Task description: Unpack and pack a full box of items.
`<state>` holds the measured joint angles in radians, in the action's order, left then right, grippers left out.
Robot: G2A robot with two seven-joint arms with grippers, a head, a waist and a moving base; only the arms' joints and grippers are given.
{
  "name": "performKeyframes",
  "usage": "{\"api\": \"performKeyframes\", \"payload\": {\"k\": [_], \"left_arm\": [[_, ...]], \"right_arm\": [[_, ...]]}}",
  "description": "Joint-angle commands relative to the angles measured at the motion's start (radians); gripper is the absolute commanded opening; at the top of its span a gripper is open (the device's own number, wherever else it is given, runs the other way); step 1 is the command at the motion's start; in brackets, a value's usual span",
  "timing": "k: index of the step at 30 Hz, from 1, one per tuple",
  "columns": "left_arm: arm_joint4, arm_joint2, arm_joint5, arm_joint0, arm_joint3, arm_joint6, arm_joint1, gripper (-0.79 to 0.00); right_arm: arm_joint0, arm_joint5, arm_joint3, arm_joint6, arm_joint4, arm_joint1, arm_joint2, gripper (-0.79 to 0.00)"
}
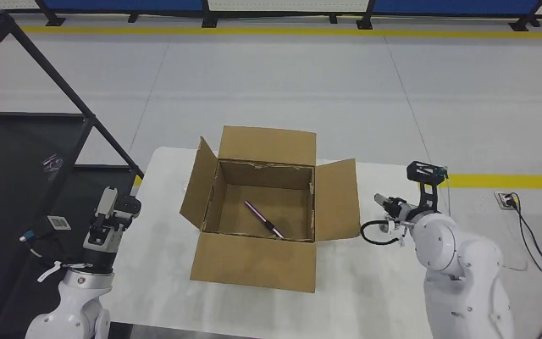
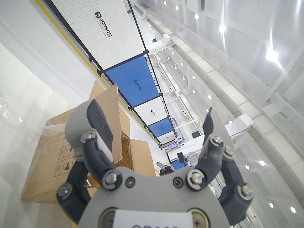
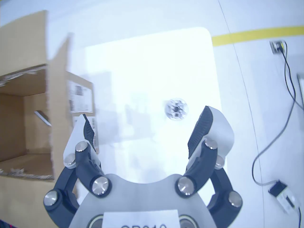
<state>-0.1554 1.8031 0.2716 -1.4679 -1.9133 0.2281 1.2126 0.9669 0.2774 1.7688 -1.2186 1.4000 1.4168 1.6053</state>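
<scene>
Nearest me, my left gripper (image 2: 154, 129) sits by the table's left edge. Its wrist is tipped up so the fingers point toward the ceiling, and the pads stand wide apart with nothing between them. My right gripper (image 3: 144, 126) hangs over the right side of the table (image 3: 147, 72), angled down at the top, its fingers likewise spread and empty. A small round white piece (image 3: 176, 109) lies on the table just past its fingertips. Between the two arms, the cardboard box (image 1: 254, 263) stands in the middle of the table with all four flaps folded out. Inside, a purple pen (image 1: 264, 219) lies diagonally on the box floor.
</scene>
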Motion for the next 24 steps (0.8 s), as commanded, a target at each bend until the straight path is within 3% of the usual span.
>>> {"api": "performKeyframes", "payload": {"k": [1, 8, 17, 18, 19, 22, 23, 24], "left_arm": [[0.0, 0.0, 0.0, 0.0, 0.0, 0.0, 0.0, 0.0], [0.0, 0.0, 0.0, 0.0, 0.0, 0.0, 0.0, 0.0], [0.0, 0.0, 0.0, 0.0, 0.0, 0.0, 0.0, 0.0], [0.0, 0.0, 0.0, 0.0, 0.0, 0.0, 0.0, 0.0], [0.0, 0.0, 0.0, 0.0, 0.0, 0.0, 0.0, 0.0], [0.0, 0.0, 0.0, 0.0, 0.0, 0.0, 0.0, 0.0], [0.0, 0.0, 0.0, 0.0, 0.0, 0.0, 0.0, 0.0], [0.0, 0.0, 0.0, 0.0, 0.0, 0.0, 0.0, 0.0]], "right_arm": [[-0.049, -0.012, -0.126, -0.036, 0.007, -0.004, 0.012, 0.0], [-0.212, -0.026, -0.501, -0.058, 0.02, -0.012, 0.014, 0.0], [-0.317, -0.063, -0.725, -0.026, 0.0, -0.02, 0.008, 0.0], [-0.326, -0.064, -0.745, -0.02, -0.003, -0.021, 0.007, -0.182], [-0.335, -0.065, -0.764, -0.015, -0.005, -0.022, 0.006, -0.419], [-0.357, -0.068, -0.807, -0.001, -0.013, -0.023, 0.001, -0.733], [-0.363, -0.071, -0.818, 0.002, -0.016, -0.024, -0.001, -0.785], [-0.368, -0.071, -0.827, 0.005, -0.017, -0.024, -0.003, -0.785]]}}
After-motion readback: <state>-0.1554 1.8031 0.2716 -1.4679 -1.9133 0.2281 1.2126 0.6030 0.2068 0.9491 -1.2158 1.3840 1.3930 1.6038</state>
